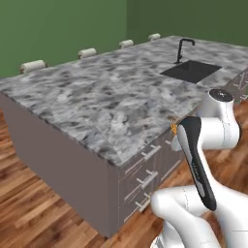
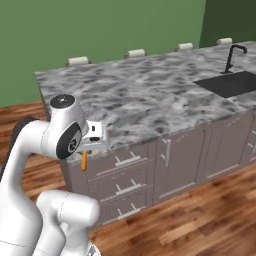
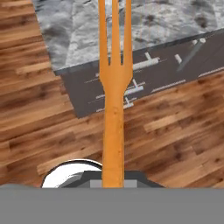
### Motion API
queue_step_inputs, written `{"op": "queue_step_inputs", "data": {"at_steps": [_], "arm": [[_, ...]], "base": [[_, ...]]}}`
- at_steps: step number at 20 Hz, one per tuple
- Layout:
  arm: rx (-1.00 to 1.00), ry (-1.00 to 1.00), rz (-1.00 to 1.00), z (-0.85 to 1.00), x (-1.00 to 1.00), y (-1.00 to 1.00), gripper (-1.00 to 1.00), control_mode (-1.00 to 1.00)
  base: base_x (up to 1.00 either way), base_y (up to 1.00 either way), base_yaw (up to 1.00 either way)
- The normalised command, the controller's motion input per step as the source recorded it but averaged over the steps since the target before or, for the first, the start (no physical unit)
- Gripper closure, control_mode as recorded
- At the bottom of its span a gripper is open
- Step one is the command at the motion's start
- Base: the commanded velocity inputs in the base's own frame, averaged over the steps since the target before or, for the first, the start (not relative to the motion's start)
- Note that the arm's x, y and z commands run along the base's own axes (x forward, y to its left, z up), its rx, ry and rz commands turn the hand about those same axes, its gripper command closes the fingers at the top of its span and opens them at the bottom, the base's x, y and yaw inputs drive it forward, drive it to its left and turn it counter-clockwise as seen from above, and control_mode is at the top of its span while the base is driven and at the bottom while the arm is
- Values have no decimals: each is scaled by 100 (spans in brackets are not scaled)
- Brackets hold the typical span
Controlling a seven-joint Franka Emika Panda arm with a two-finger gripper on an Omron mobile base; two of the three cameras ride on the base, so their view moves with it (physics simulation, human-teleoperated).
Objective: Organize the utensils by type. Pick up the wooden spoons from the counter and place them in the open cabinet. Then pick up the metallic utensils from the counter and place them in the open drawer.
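Observation:
My gripper (image 2: 84, 153) is shut on an orange fork-shaped utensil (image 3: 114, 109), one of the wooden utensils, gripped by the end of its handle. In the hand view its prongs point away over the counter's (image 3: 131, 26) near edge and the wood floor. From the right base view the utensil (image 2: 84, 161) hangs down from the hand, just off the counter's (image 2: 150, 95) front left corner, in front of the top drawer front. The left base view shows a bit of the utensil (image 1: 173, 127) at the counter's (image 1: 111, 97) edge, behind my forearm.
Mauve-brown drawer fronts (image 2: 122, 172) under the counter all stand shut. A dark sink (image 1: 191, 71) with a black faucet (image 1: 183, 48) sits at the counter's far right. Pale stool tops (image 1: 33, 65) line the far side. Wood floor (image 2: 200, 220) lies before the cabinets.

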Motion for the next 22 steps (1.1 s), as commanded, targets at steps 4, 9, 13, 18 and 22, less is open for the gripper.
{"op": "queue_step_inputs", "data": {"at_steps": [4, 9, 13, 18, 22], "arm": [[0, 0, 0, 0, 0, 0, 100, 100], [0, 0, 0, 0, 0, 0, 100, 100], [0, 0, 0, 0, 0, 0, 100, 100], [0, 0, 0, 0, 0, 0, 100, 100], [0, 0, 0, 0, 0, 0, 100, 100]], "base": [[-24, 37, 53], [-8, 38, 53], [0, 41, 50], [0, 35, 46], [30, 42, 35]]}}
